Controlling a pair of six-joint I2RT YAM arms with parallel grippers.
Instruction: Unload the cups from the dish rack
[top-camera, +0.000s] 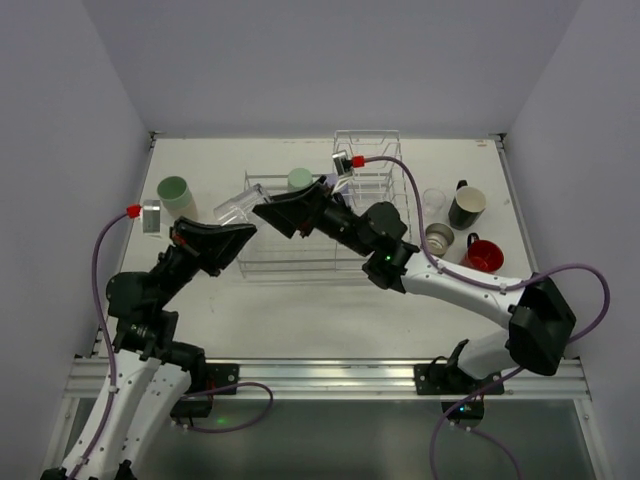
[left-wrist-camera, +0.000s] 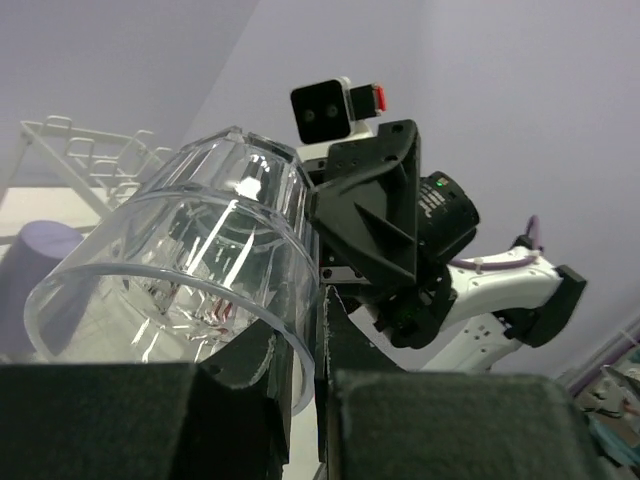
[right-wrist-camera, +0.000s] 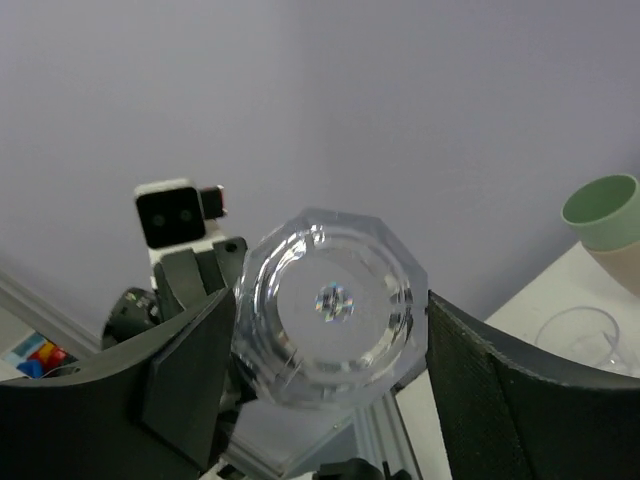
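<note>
My left gripper (top-camera: 232, 228) is shut on the wall of a clear glass (top-camera: 235, 207) and holds it tilted in the air at the left end of the white dish rack (top-camera: 320, 262). In the left wrist view the fingers (left-wrist-camera: 250, 400) pinch the glass (left-wrist-camera: 190, 250) at its rim. My right gripper (top-camera: 272, 206) is open, one finger on each side of the glass's base (right-wrist-camera: 330, 305), with a gap on the right side. A pale green cup (top-camera: 299, 179) stands in the rack. A lavender cup (left-wrist-camera: 40, 250) shows behind the glass.
A pale green tumbler (top-camera: 174, 193) stands on the table at the left. At the right stand a black mug (top-camera: 466, 206), a red mug (top-camera: 483, 254), a clear glass (top-camera: 433, 200) and a small tan cup (top-camera: 438, 237). Walls close the back and sides.
</note>
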